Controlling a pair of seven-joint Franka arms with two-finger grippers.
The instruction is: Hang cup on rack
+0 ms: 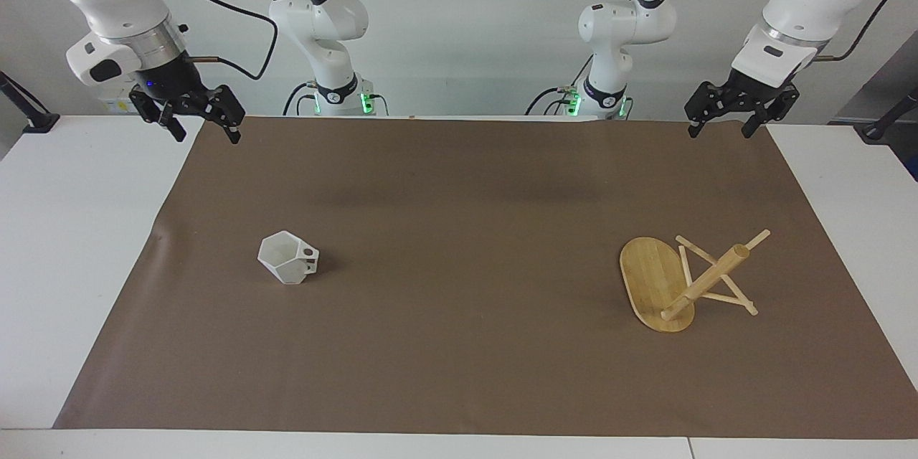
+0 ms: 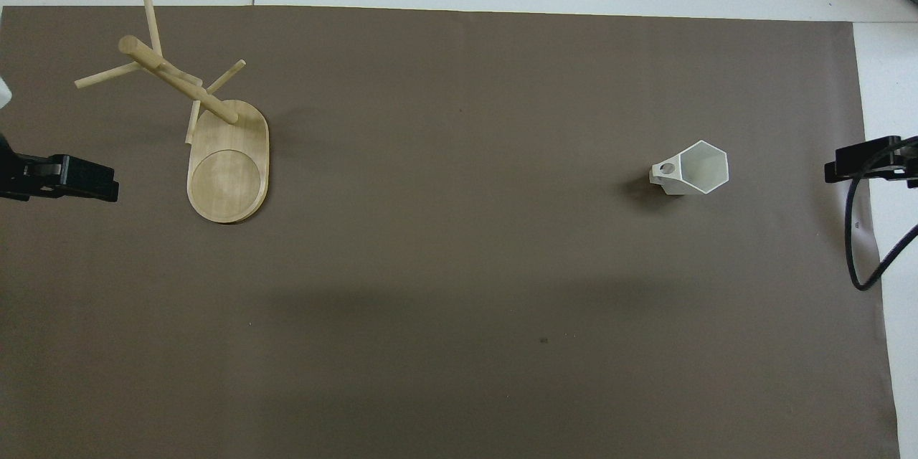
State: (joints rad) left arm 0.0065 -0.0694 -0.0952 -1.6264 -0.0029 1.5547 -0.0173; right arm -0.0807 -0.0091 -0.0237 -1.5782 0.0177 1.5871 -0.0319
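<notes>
- My right end effector [image 1: 203,133] hangs wide and empty over the mat's [image 1: 459,229] corner at its own end; I judge it parked.
- My left end effector [image 1: 720,130] waits likewise, wide and empty.
- The cup [image 1: 288,257] stands upright on the mat toward the right arm's end, handle free to grab.
- The rack [image 1: 678,285] stands well apart toward the left arm's end, pegs empty.

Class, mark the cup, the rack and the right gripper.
cup [image 1: 287,259], facing view, on its faceted side.
rack [image 1: 649,280], facing view, on its flat base.
right gripper [image 1: 204,133], facing view, between its fingertips.
</notes>
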